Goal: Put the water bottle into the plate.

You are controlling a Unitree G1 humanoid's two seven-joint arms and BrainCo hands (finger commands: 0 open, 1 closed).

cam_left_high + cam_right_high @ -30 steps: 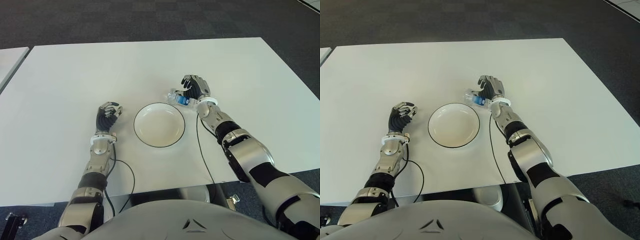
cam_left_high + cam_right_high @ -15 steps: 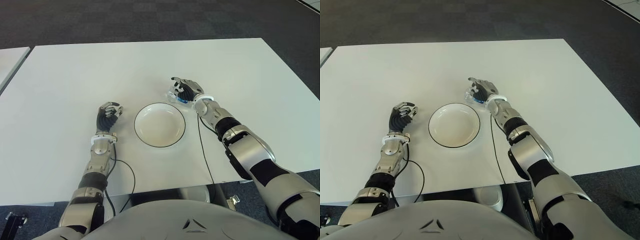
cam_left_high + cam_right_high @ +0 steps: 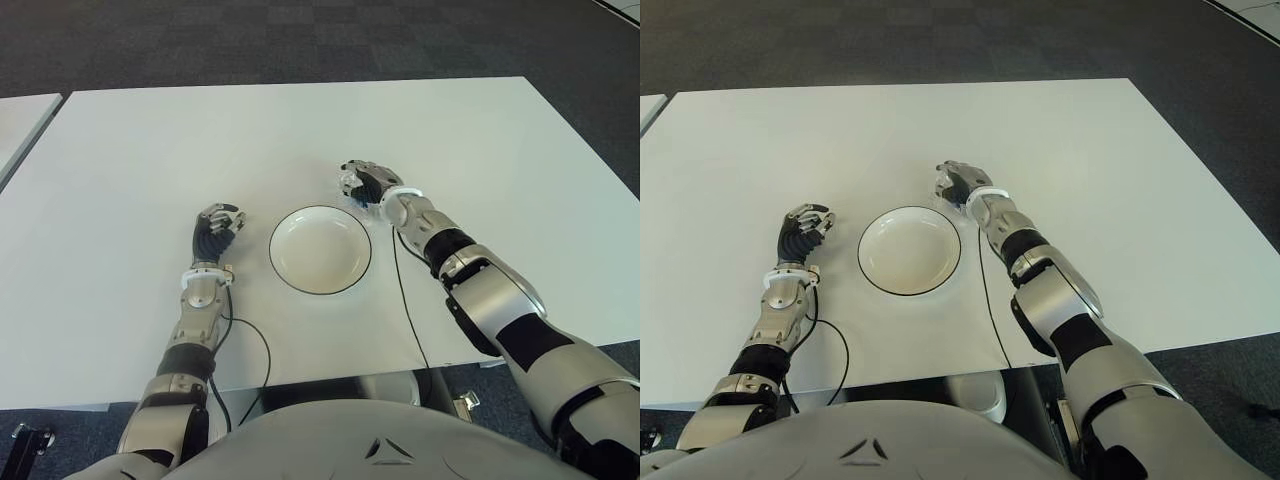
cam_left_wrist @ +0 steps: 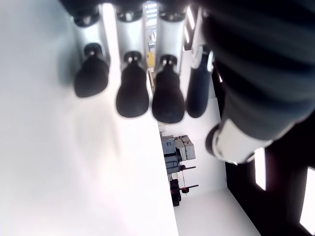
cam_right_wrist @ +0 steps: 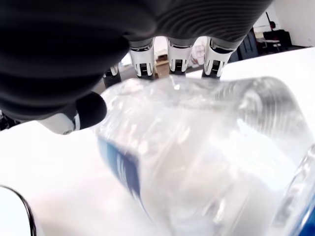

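My right robot hand [image 3: 362,183] has its fingers [image 5: 174,56] open over the bottle [image 5: 206,162], which looks to be lying on the table [image 3: 150,140] under the palm. The plate [image 3: 320,250] sits just beside that hand, toward me. Left robot hand [image 3: 215,228] is curled on nothing, on the plate's left side. My worry: it's a thin, slick bottle, so it could squirt out on the lift.

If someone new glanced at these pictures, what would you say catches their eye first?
Probably the right robot hand, open over a clear plastic water bottle with a blue label just beyond the far right rim of the plate. Next comes that round white plate with a dark rim, empty at the middle of the white table. The left robot hand shows to its left, holding nothing.
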